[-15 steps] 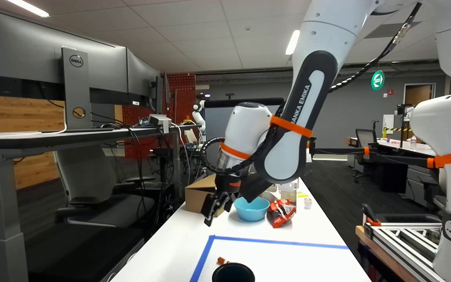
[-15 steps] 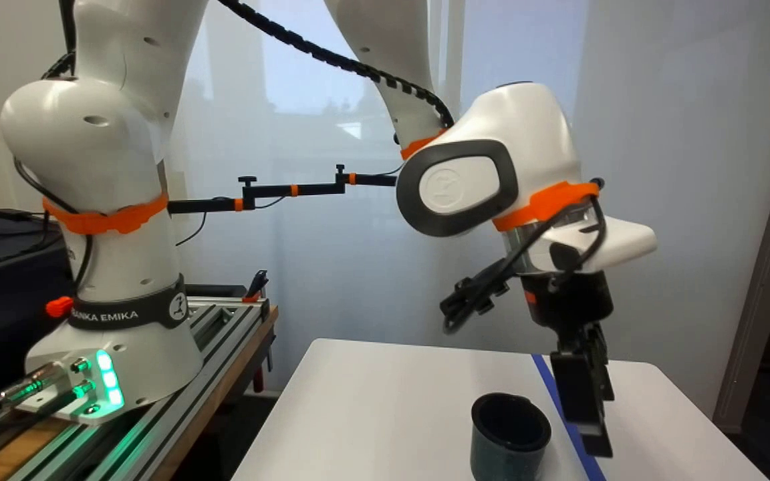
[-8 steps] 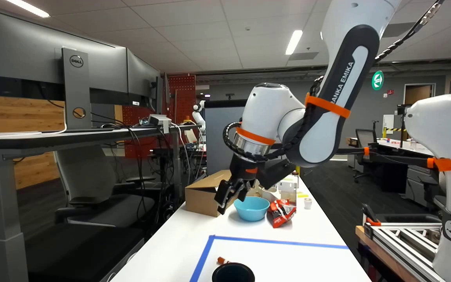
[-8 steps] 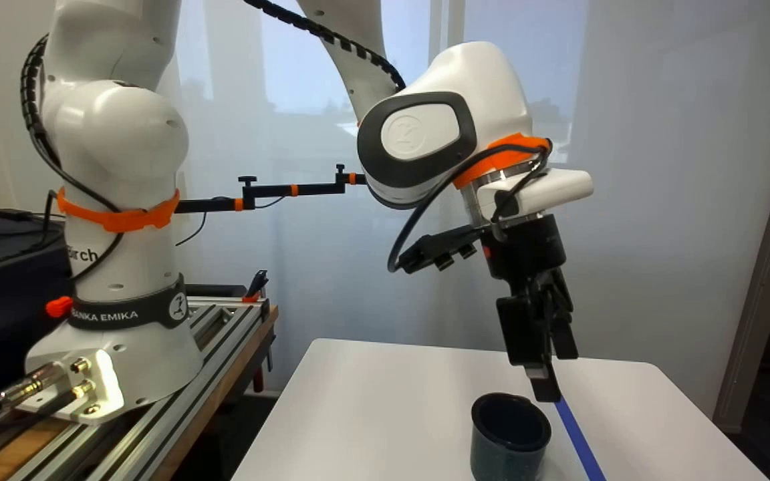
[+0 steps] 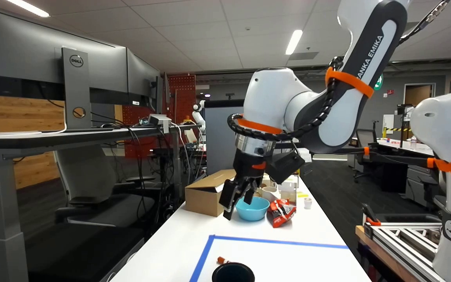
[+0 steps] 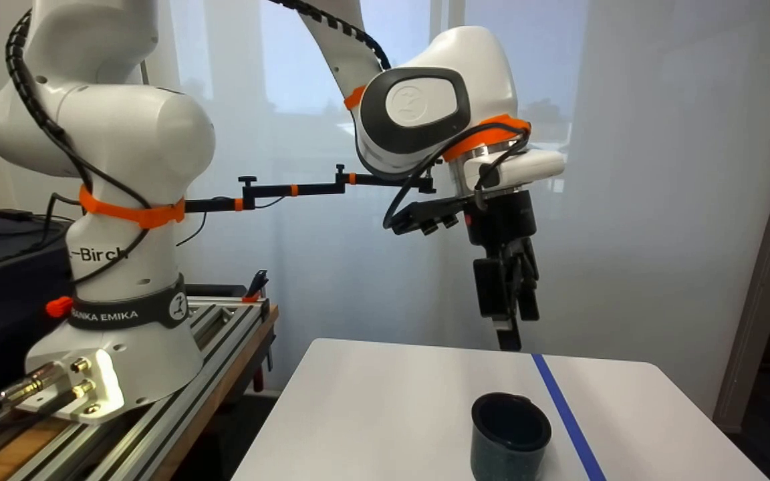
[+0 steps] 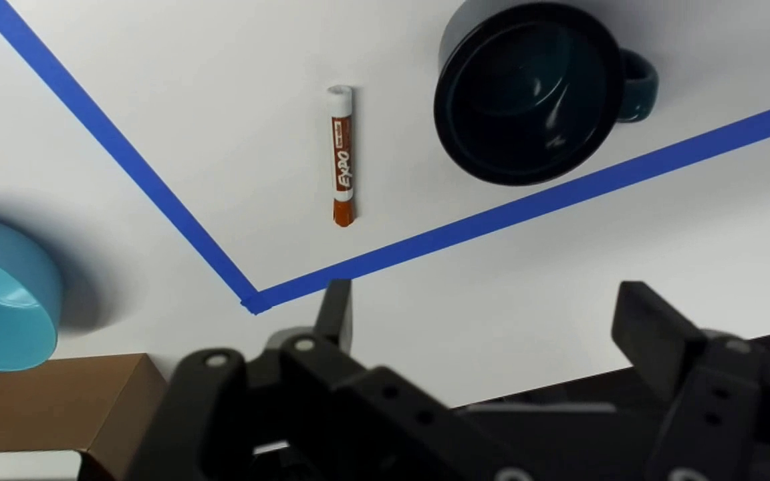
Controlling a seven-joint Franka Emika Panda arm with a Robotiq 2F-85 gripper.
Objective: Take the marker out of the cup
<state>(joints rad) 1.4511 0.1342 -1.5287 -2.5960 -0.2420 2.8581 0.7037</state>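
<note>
The marker (image 7: 343, 155), white and brown with an orange-brown cap, lies on the white table in the wrist view. It is beside the cup, apart from it. Its orange-brown end (image 5: 222, 260) shows behind the cup in an exterior view. The cup (image 7: 531, 100), a dark teal mug with a handle, stands upright; I see nothing inside it in the wrist view. It shows in both exterior views (image 5: 233, 272) (image 6: 506, 454). My gripper (image 7: 485, 287) is open and empty. It hangs above the table, apart from the marker and cup, in both exterior views (image 5: 238, 207) (image 6: 519, 331).
Blue tape (image 7: 425, 247) forms a corner around the marker and cup. A light-blue bowl (image 5: 252, 211), a brown cardboard box (image 5: 204, 201) and a red packet (image 5: 282, 213) stand farther along the table. A desk with monitors (image 5: 22, 139) is alongside.
My gripper has risen and drawn back toward the robot base and the cup's side. The marker and cup have not moved.
</note>
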